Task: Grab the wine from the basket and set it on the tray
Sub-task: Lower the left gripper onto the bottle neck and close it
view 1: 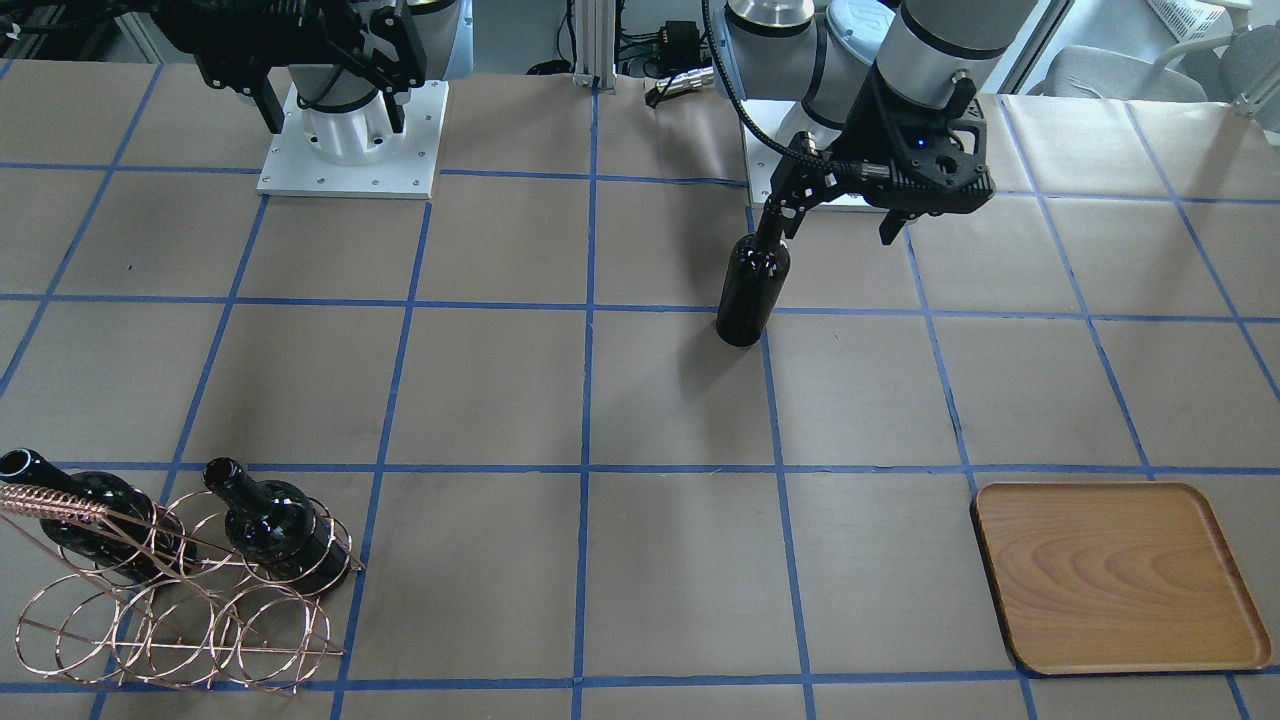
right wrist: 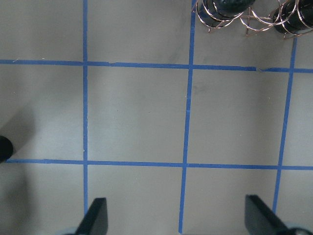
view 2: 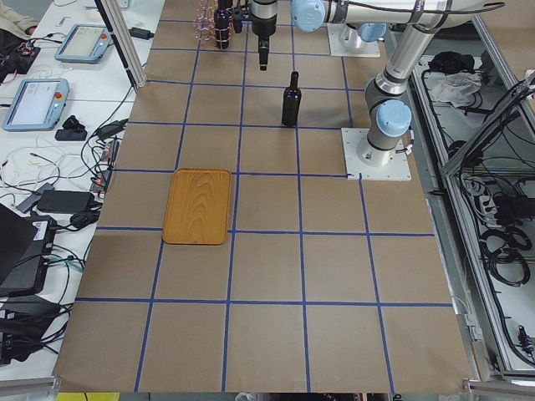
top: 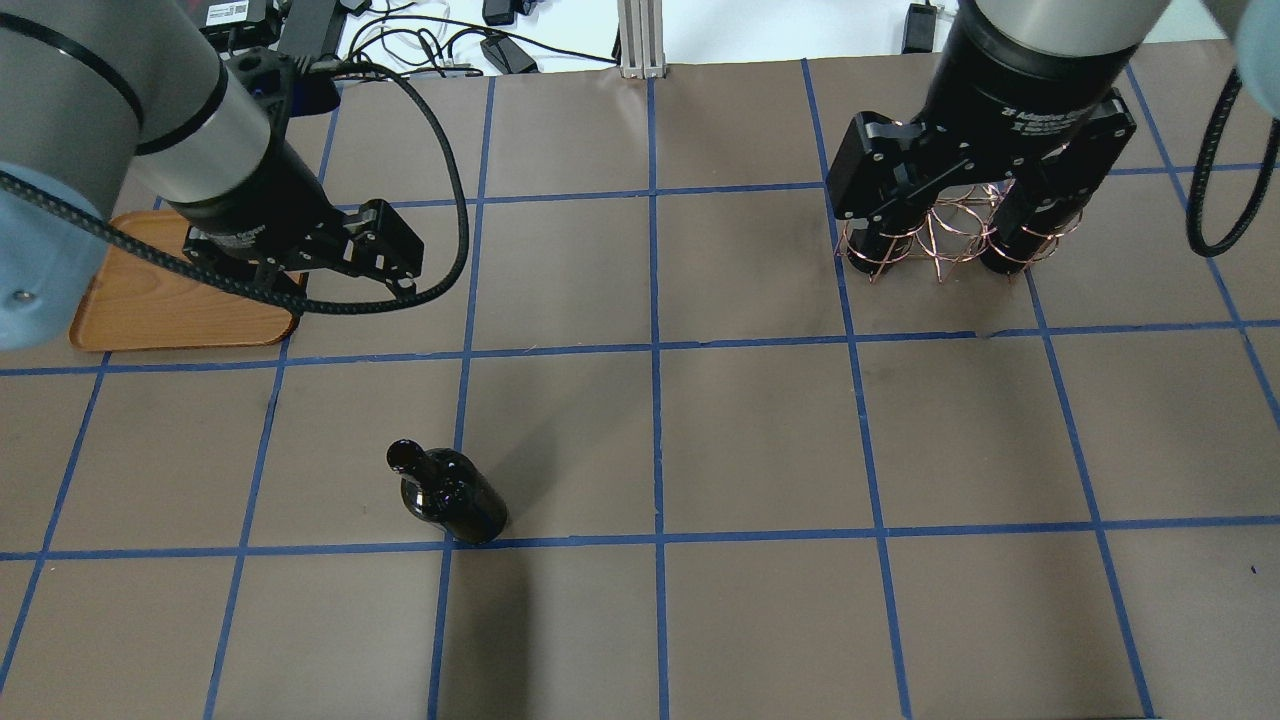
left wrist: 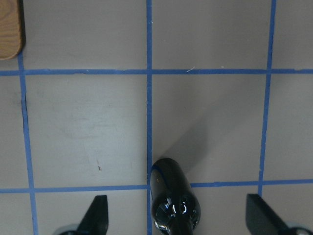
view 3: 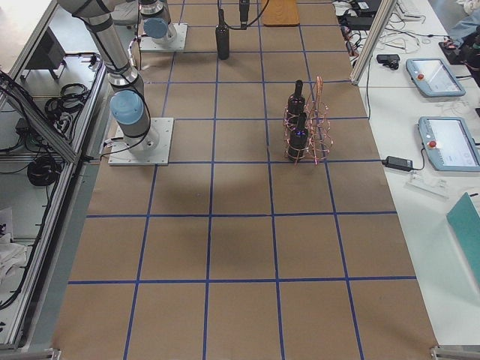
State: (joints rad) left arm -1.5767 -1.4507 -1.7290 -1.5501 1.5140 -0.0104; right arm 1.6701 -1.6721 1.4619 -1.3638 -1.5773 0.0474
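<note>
One wine bottle (view 1: 750, 295) stands upright on the table, apart from the basket; it also shows in the overhead view (top: 450, 497). My left gripper (view 1: 830, 235) is open and empty, raised above it. In the left wrist view (left wrist: 178, 220) the bottle (left wrist: 173, 196) sits low between the spread fingers (left wrist: 98, 215). The copper wire basket (view 1: 170, 600) holds two more dark bottles (view 1: 275, 530) (view 1: 70, 510). My right gripper (top: 955, 235) is open and empty, high over bare table, short of the basket (right wrist: 230, 17). The wooden tray (view 1: 1120, 575) lies empty, partly hidden under my left arm in the overhead view (top: 150, 310).
Brown paper with a blue tape grid covers the table. The arm bases (view 1: 350, 150) stand at the robot's edge. Tablets and cables (view 2: 33, 100) lie on side benches beyond the table edge.
</note>
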